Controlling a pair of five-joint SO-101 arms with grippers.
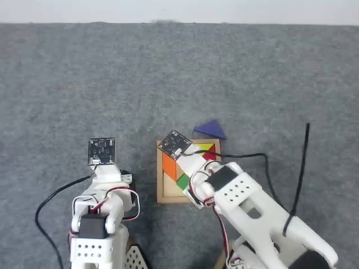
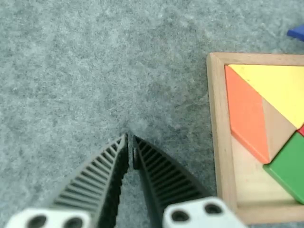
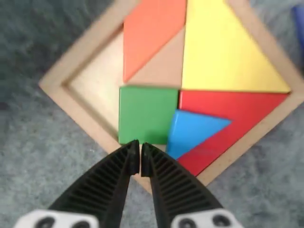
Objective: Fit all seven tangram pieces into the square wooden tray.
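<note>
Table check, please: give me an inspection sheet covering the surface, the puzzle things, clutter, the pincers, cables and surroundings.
Surface: grey felt-like mat, lying flat.
Job's things: the wooden tray holds an orange piece, a yellow piece, a red piece and a green piece. A light blue triangle seems to lie partly over the red piece. One tray corner is bare. A dark blue triangle lies on the mat outside the tray.
Clutter: nothing seen.
Pincers: left pincer shut, over bare mat beside the tray. Right pincer shut, over the tray's edge by the green piece.
Cables: black cables trail over the mat, one close by the tray.
Surroundings: pale strip beyond the mat's far edge.
</note>
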